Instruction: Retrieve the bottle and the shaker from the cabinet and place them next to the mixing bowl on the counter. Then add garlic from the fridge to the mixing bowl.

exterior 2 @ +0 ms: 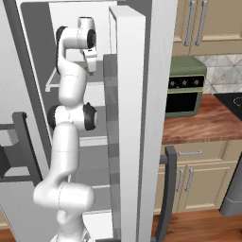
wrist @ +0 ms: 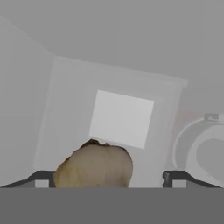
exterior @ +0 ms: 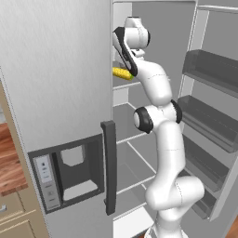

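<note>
Tan, lumpy garlic bulb (wrist: pixel 94 165) sits between our spread-apart gripper (wrist: pixel 105 178) fingertips inside the grey-silver fridge (exterior: pixel 56 69), ungrasped.

No readable text or labels anywhere

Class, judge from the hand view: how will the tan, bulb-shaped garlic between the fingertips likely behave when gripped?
The tan, rounded garlic bulb looks curved, so it may roll or slip if squeezed off-centre. It seems small beside the open gripper, so probably light. Its lumpy top suggests uneven contact.
</note>
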